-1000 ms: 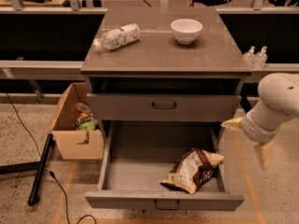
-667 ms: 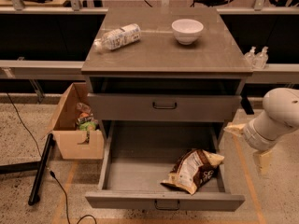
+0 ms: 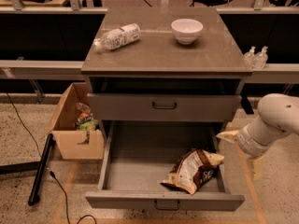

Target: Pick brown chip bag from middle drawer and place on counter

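The brown chip bag (image 3: 192,170) lies crumpled on the floor of the open middle drawer (image 3: 135,171), at its right front corner. The drawer is pulled fully out below a closed drawer (image 3: 163,107). My gripper (image 3: 242,151) hangs on the white arm to the right of the open drawer, just outside its right wall and a little above the bag. Its tan fingers (image 3: 228,135) are spread apart and hold nothing. The counter (image 3: 163,50) is the grey-brown top of the cabinet.
On the counter a clear plastic bottle (image 3: 119,36) lies at the left and a white bowl (image 3: 187,30) stands at the back right. A cardboard box (image 3: 74,125) with items sits on the floor left of the cabinet. Two small bottles (image 3: 256,57) stand on a ledge at the right.
My gripper has sunk a little beside the drawer. The bag, drawer and counter items have not moved.
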`<state>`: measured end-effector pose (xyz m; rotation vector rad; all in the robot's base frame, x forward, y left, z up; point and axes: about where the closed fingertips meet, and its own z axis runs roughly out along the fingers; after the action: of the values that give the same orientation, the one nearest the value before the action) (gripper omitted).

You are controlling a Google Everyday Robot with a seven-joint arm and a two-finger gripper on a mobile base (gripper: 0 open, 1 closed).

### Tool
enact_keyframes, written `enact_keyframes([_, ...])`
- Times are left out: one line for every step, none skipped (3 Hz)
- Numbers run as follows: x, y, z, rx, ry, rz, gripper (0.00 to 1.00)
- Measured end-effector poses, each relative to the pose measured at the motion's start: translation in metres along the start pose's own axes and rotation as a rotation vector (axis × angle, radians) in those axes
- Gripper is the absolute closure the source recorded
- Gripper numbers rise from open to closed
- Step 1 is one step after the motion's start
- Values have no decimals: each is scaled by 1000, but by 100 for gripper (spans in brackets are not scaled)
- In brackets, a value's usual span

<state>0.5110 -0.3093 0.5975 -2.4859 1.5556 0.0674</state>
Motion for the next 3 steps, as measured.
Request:
enact_keyframes([-18, -10, 46, 22, -116, -63, 0])
enact_keyframes([-34, -26, 80, 45, -198, -132, 0])
enact_keyframes([-39, -40, 102, 67, -180, -177, 0])
